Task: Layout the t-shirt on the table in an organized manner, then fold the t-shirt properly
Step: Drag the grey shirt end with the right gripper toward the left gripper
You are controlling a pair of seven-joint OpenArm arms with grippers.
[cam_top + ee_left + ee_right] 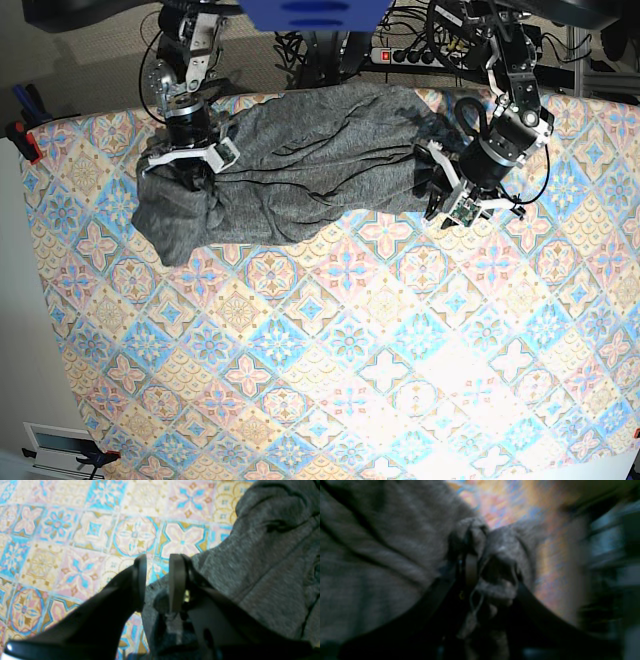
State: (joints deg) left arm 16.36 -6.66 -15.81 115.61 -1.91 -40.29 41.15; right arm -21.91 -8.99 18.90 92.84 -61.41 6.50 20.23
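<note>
Both grippers are gripping the t-shirt (300, 165): right gripper (480, 562) clamping bunched fabric, left gripper (157, 580) pinching an edge, stretched along the table's (350, 380) far side.

The t-shirt (300, 165) is a plain dark heather-grey knit, heavily wrinkled and bunched into a long band that runs across the far part of the table (330, 360). Deep folds run lengthwise through it. At the end on the base view's left the cloth droops into a rounded lump lying on the table; the opposite end is broad and spread wider. No sleeve or collar can be told apart in the crumple. The table wears a cloth of pastel blue, pink and cream diamond tiles with floral motifs, and the nearer part is bare.
</note>
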